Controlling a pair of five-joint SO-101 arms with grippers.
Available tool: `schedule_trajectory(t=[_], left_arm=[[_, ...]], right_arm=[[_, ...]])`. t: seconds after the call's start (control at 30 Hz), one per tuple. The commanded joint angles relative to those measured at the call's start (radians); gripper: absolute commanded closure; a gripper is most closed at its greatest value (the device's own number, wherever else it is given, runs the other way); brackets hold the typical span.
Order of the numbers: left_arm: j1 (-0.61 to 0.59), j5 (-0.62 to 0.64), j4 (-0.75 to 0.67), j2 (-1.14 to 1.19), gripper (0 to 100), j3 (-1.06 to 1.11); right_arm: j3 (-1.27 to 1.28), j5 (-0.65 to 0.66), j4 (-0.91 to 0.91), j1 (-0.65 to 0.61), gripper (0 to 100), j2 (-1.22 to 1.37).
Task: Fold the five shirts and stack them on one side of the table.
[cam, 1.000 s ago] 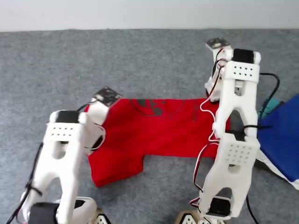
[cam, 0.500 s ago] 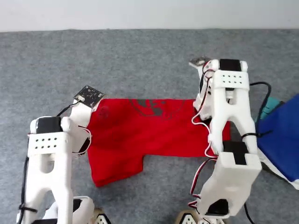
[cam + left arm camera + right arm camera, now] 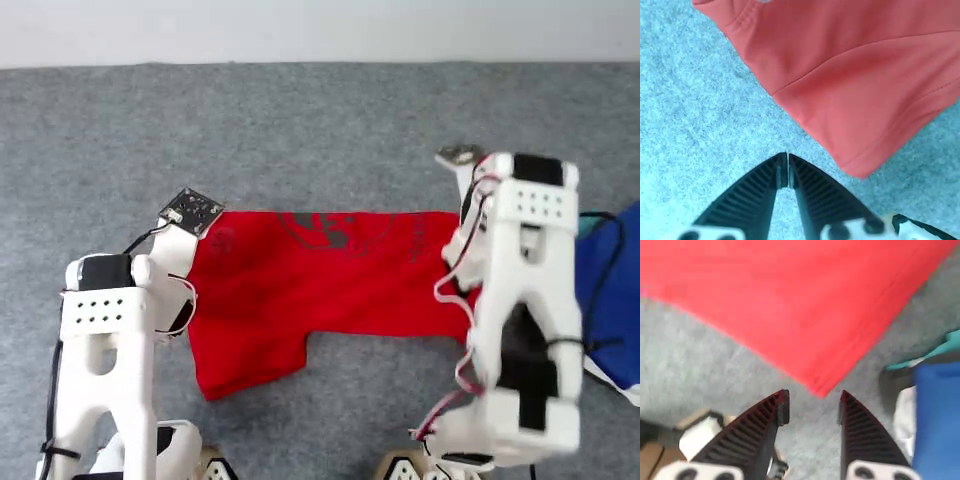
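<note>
Red shirt [image 3: 330, 275]: dark print at its far edge. Lies flat at centre, spread wide left to right, one flap jutting near-left.
Blue shirt [image 3: 612, 300]: at the right edge, just beside the red one, over teal cloth [image 3: 940, 347] and white cloth [image 3: 902, 410].

A red shirt [image 3: 330, 280] lies spread flat on the grey table [image 3: 300, 110], with a dark print near its far edge and one short sleeve hanging toward the near left corner. The white left arm [image 3: 100, 320] rises from the near edge just beside that sleeve, its small camera board [image 3: 192, 210] sitting at the shirt's far left corner. The white right arm [image 3: 525, 290] stands over the shirt's right edge, and a blue garment [image 3: 612, 290] lies just beyond it at the table's right side.
</note>
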Motion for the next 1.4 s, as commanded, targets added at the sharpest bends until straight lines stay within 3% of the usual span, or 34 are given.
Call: schedule_trajectory(t=[0.0,0.27,0.5,0.7,1.1,1.37], left_arm=[[0.002,-0.008,0.009,-0.025,98,-0.002],[0.0,-0.009,0.058,-0.023,98,0.001],[-0.002,-0.009,0.072,-0.023,98,0.001],[-0.002,-0.009,0.072,-0.023,98,0.001],[-0.002,-0.006,0.072,-0.023,98,0.001],[-0.002,-0.006,0.072,-0.023,98,0.001]], right_arm=[[0.161,0.081,0.035,-0.005,81.0,-0.162],[0.393,0.244,-0.148,0.004,81.0,-0.242],[0.407,0.44,-0.269,0.07,80.9,-0.24],[0.41,0.522,-0.302,0.076,80.9,-0.237],[0.408,0.578,-0.311,0.13,81.0,-0.085],[0.408,0.578,-0.443,0.151,81.1,0.027]])
